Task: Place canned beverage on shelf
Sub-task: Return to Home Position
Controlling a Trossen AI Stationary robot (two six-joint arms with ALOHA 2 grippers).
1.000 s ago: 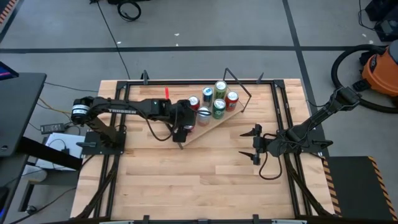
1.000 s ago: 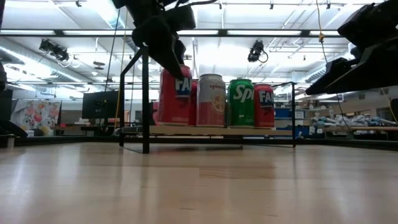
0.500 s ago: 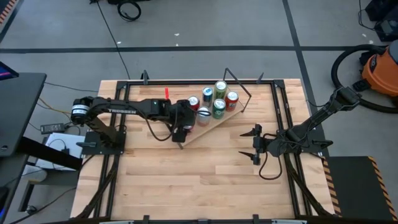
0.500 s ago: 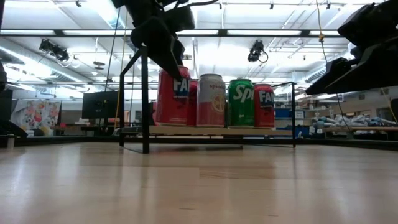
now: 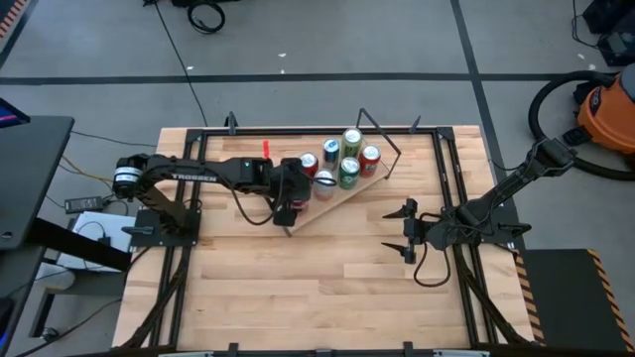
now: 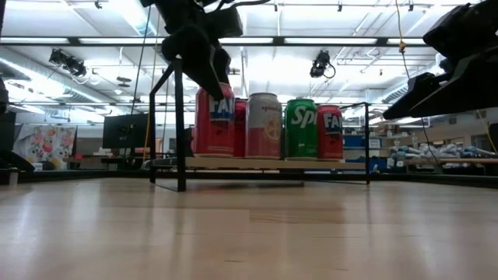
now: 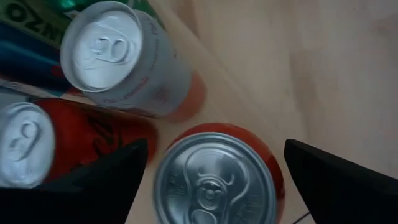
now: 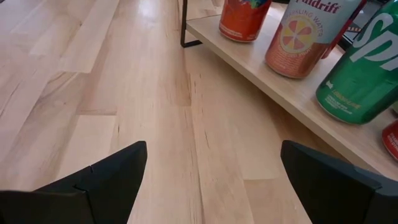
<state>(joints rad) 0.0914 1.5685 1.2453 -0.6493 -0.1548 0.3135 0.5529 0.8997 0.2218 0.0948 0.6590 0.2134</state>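
The shelf (image 5: 338, 195) lies slantwise on the worktop (image 5: 298, 297), near the middle of its far edge, with a black rod frame at each short end. It carries cans in two rows. In the high view the row nearer the worktop's far edge holds a red can (image 5: 309, 165), a blue can (image 5: 330, 149) and a green can (image 5: 352, 138). The nearer row holds a white and orange can (image 5: 324, 184), a second green can (image 5: 348, 171) and a second red can (image 5: 370, 156).

The left hand (image 5: 295, 201) hangs over the shelf's left end and covers the orange can (image 7: 214, 180) from above. Its wrist view shows that can's lid between the fingers, which are spread apart on either side and grip nothing. The low view shows the orange can upright on the board in line with the white and orange one. The white and orange can hides the blue can.

The right hand (image 5: 407, 229) waits above bare worktop toward the right edge, fingers spread and empty. An orange vacuum (image 5: 607, 111) stands on the floor beyond the far right corner.
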